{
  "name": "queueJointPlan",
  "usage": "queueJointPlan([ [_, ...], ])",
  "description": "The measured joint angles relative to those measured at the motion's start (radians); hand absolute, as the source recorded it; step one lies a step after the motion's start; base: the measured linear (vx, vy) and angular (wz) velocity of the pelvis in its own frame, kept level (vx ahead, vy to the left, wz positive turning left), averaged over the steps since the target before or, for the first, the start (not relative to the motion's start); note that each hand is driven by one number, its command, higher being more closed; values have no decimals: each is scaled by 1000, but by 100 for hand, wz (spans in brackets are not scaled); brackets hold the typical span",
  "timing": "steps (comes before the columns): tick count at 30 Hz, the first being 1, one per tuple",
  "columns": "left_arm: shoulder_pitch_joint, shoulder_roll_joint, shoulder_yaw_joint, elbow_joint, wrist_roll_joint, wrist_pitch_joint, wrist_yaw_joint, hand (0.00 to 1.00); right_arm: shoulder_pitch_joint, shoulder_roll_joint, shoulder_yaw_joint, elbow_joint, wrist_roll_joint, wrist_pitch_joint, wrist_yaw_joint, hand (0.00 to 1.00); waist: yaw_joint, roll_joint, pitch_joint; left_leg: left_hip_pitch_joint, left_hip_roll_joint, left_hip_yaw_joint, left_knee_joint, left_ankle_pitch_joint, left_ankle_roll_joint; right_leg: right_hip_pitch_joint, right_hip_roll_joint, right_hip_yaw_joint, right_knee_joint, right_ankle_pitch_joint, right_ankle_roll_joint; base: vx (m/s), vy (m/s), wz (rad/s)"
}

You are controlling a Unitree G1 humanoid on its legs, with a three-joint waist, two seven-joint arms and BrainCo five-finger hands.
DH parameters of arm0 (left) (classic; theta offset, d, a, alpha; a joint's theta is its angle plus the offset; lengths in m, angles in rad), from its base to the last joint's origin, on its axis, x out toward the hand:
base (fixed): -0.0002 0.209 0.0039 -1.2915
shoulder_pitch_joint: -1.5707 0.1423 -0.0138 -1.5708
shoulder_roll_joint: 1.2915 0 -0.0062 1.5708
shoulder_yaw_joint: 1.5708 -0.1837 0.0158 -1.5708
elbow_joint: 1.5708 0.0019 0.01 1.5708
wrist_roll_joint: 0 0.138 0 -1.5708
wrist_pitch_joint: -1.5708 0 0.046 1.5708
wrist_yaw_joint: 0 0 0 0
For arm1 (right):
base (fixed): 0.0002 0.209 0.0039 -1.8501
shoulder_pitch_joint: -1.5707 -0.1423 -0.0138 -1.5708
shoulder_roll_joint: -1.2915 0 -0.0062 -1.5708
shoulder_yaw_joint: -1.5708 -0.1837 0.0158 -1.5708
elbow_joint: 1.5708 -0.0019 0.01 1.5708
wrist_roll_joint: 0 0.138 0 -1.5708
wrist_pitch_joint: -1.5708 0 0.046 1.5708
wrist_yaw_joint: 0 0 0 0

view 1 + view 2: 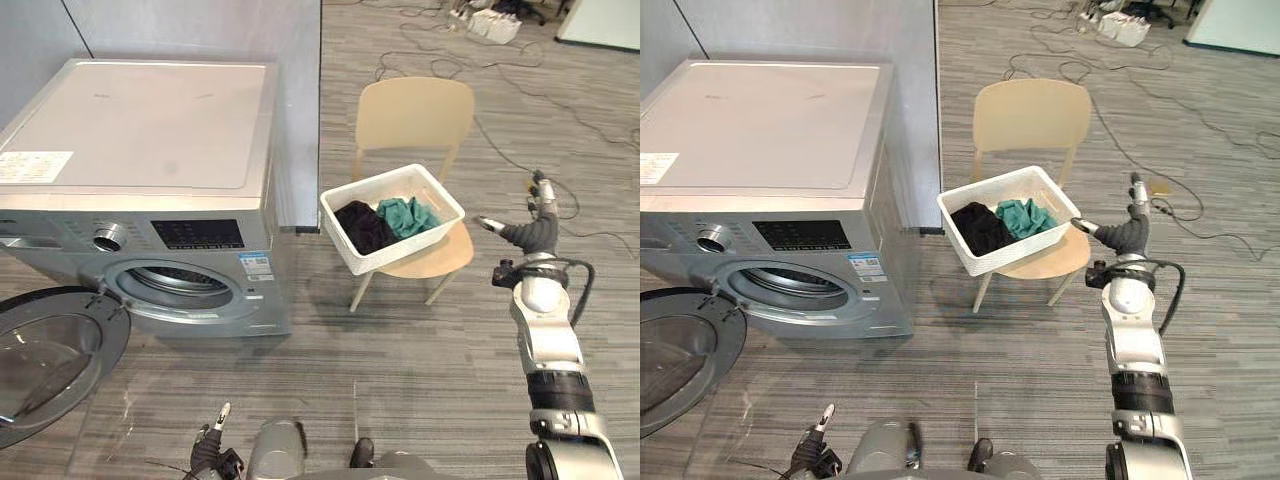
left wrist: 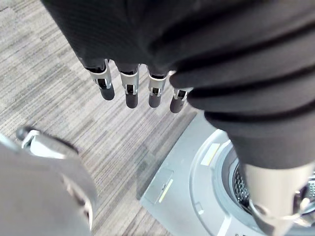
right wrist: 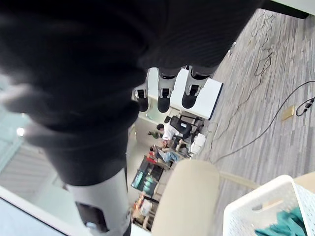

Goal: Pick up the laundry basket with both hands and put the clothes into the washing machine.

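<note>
The washing machine [image 1: 150,150] has its door [image 1: 45,355] swung open at its left. The white label [image 1: 35,165] on its lid and the blue sticker [image 1: 257,266] on its front are too small to read. Before it, the left hand [image 2: 130,93] hangs slack-fingered. To its right, the laundry basket [image 1: 390,255] of clothes [image 1: 365,228] sits on a chair [image 1: 415,115]. Further right, the right hand [image 1: 535,235] is spread, just beside the basket.

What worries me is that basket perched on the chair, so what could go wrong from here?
The basket overhangs the seat edge of the chair. Only the right robot hand is near it; the left robot hand hangs low, so a one-sided touch might tip it off. The open door of the washing machine juts out low and could catch the basket on the way in.
</note>
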Motion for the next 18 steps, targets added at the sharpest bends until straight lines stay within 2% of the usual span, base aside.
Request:
queueJointPlan([
  [1, -1, 4, -12, 0, 0, 0, 0, 0, -18, -13, 31, 27, -29, 6, 2, 0, 10, -3, 1, 1, -3, 11, -4, -1, 5, 0, -2, 6, -6, 3, 9, 161, 58, -9],
  [2, -1, 7, -17, 2, -1, 0, -2, 0, -53, -26, 65, 72, -58, 10, 12, 0, 26, -4, 1, 0, -10, 12, 6, -14, 26, 1, -11, 5, -2, -6, 23, 170, 69, 0],
  [4, 3, 7, -33, 12, -2, 3, -7, 0, -101, -27, 101, 165, -107, 20, 38, 0, 33, -6, 4, 21, -13, 6, 19, -31, 37, 1, -27, -8, 74, -21, 46, 200, 116, 18],
  [5, 8, 15, -55, 19, -2, 4, -16, 0, -115, -28, 120, 200, -125, 33, 57, 0, 33, -8, 10, 48, -12, -5, 21, -43, 37, -9, -38, -19, 156, -30, 58, 228, 135, 43],
  [7, 11, 48, -100, 45, 5, 6, -41, 0, -119, -43, 161, 244, -176, 39, 89, 0, 29, -22, 27, 113, -8, -46, 22, -79, 43, -66, -90, -55, 444, -35, 74, 193, 68, 61],
  [8, 10, 57, -103, 52, 14, 12, -46, 0, -128, -58, 187, 263, -195, 38, 108, 0, 30, -43, 33, 139, -9, -60, 24, -96, 43, -101, -140, -86, 555, -47, 61, 196, 8, 58],
  [9, 13, 68, -103, 53, 21, 14, -46, 0, -142, -60, 199, 282, -208, 35, 116, 0, 29, -45, 32, 138, -8, -79, 23, -100, 42, -125, -169, -111, 569, -55, 48, 154, -15, 50],
  [11, -1, 80, -100, 53, 27, 14, -45, 0, -183, -79, 218, 318, -222, 33, 131, 0, 26, -61, 34, 131, 5, -115, 20, -104, 34, -159, -199, -124, 510, -55, 45, 122, -51, 50],
  [13, -23, 92, -101, 53, 26, 12, -45, 0, -222, -111, 224, 366, -224, 32, 144, 0, 28, -60, 35, 115, 15, -171, 20, -108, 20, -176, -206, -94, 337, -47, 49, 143, -126, 63],
  [15, -39, 96, -101, 53, 26, 11, -44, 0, -231, -138, 226, 405, -247, 32, 152, 0, 29, -52, 40, 112, 20, -225, 26, -120, -4, -179, -203, -12, 173, -13, 77, 136, -177, 69],
  [16, -41, 98, -101, 53, 25, 10, -44, 0, -231, -142, 226, 413, -258, 33, 152, 0, 28, -49, 42, 112, 22, -244, 31, -125, -12, -181, -201, 11, 146, 1, 81, 177, -258, 77],
  [17, -47, 104, -102, 54, 25, 9, -43, 0, -231, -151, 226, 428, -273, 34, 154, 0, 26, -45, 46, 108, 28, -279, 45, -138, -34, -189, -196, 47, 109, 23, 104, 185, -310, 82],
  [18, -58, 112, -102, 54, 15, 2, -43, 0, -231, -163, 226, 435, -297, 34, 154, 0, 26, -51, 55, 102, 28, -314, 58, -148, -58, -199, -190, 73, 86, 61, 120, 185, -337, 85],
])
